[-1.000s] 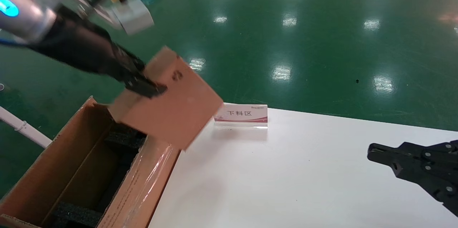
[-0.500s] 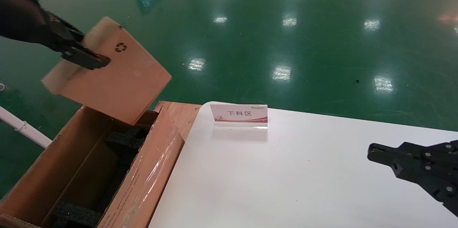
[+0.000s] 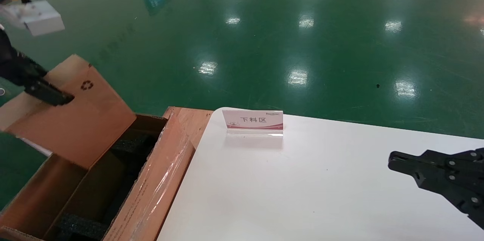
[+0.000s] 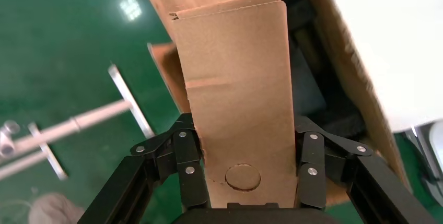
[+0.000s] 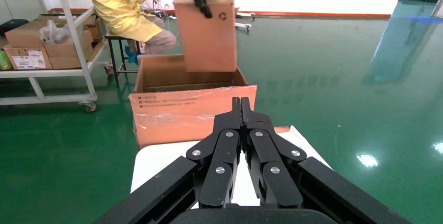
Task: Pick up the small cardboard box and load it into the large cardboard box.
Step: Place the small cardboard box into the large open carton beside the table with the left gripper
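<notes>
The small cardboard box is a flat brown slab with a black recycling symbol, held tilted over the far end of the large cardboard box. Its lowest corner dips below that carton's rim. My left gripper is shut on the slab's upper edge; in the left wrist view the fingers press both broad faces of the small box, above black foam. My right gripper is shut and holds nothing, parked over the table's right side. From the right wrist view the small box hangs above the open large box.
A white table lies right of the carton, with a small sign stand near its far edge. White pipe framing runs beside the carton on the green floor. A seated person in yellow and a shelf cart are beyond.
My left gripper carried the small box from above the carton's table-side flap up and left, then lowered it, so one corner now sits inside the carton's far end. The right arm stayed still.
</notes>
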